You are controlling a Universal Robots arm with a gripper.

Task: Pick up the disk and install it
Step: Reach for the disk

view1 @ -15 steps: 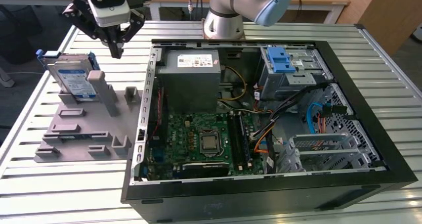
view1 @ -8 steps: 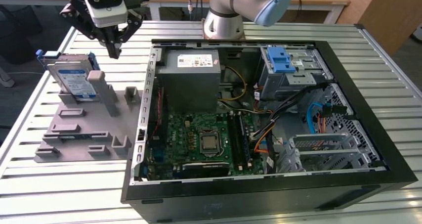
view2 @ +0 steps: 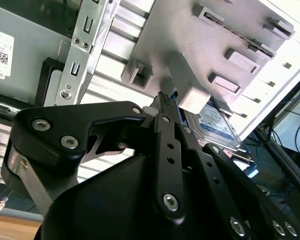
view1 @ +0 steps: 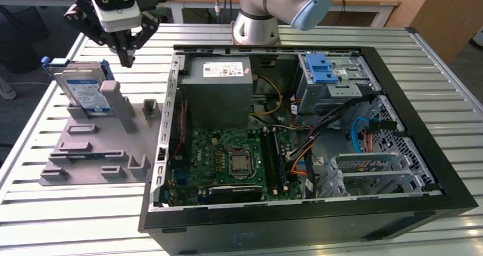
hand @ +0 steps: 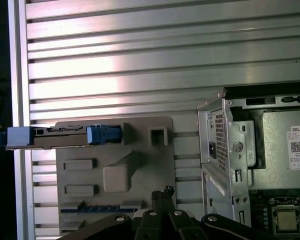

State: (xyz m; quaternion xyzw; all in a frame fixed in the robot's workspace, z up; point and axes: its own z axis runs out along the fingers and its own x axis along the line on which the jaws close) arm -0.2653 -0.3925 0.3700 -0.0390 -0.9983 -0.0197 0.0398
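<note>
The disk [view1: 81, 92], a silver-grey drive with a blue and white label in a blue bracket, stands on edge in a slot of the grey fixture plate [view1: 90, 154] at the exterior view's left. My gripper [view1: 126, 58] hangs above the table, higher than the disk and just to its right in the exterior view. Its black fingers are shut together with nothing between them. In the first wrist view the disk [hand: 55, 137] shows edge-on beyond the gripper [hand: 162, 192]. In the second wrist view the disk [view2: 217, 125] lies behind the gripper [view2: 164, 99].
An open black computer case [view1: 302, 222] takes up the middle and right of the slatted metal table. Inside are a grey power supply [view1: 219, 92], a motherboard [view1: 234, 154] and a silver drive cage [view1: 340, 83] with a blue latch [view1: 320, 69]. The arm's base [view1: 257, 24] stands behind the case.
</note>
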